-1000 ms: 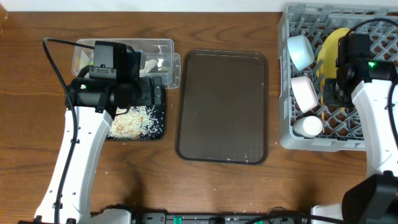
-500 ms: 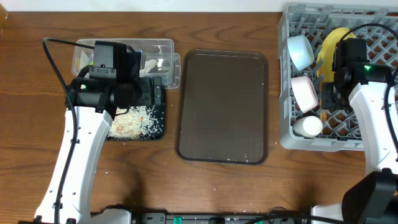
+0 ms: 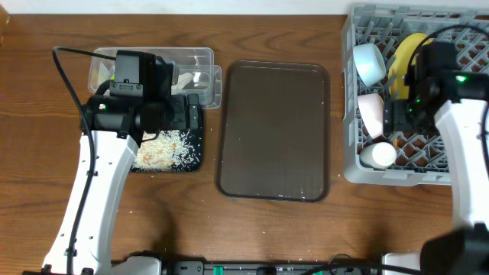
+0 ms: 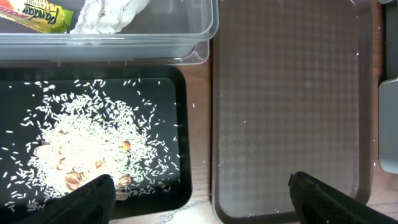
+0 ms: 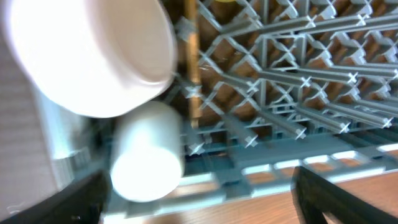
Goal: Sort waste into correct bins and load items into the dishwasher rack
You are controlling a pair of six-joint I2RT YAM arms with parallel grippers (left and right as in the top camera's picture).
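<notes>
The grey dishwasher rack [image 3: 393, 176] holds a light-blue bowl [image 3: 369, 63], a yellow plate [image 3: 405, 52], a light-pink bowl [image 3: 373, 113] and a white cup [image 3: 378, 156]. My right gripper [image 3: 401, 116] hovers open over the rack beside the light-pink bowl [image 5: 93, 50] and white cup [image 5: 146, 155]. A wooden chopstick [image 5: 191, 68] lies on the rack's lattice [image 5: 298, 93], free of the right gripper [image 5: 199, 193]. My left gripper [image 4: 200, 186] is open and empty above the black tray [image 4: 180, 124], which holds rice scraps [image 4: 81, 143]. The clear container [image 4: 124, 43] holds the wrapper [image 4: 40, 14] and crumpled paper [image 4: 109, 14].
A large brown serving tray [image 3: 273, 130] lies between the bins and the rack, with a few rice grains on it. The left arm [image 3: 99, 191] stretches from the table's front edge to the black tray [image 3: 195, 156]. Bare wooden table [image 3: 306, 229] shows in front.
My right gripper has gone from shut to open over the rack and shifted slightly. The left arm has stayed still.
</notes>
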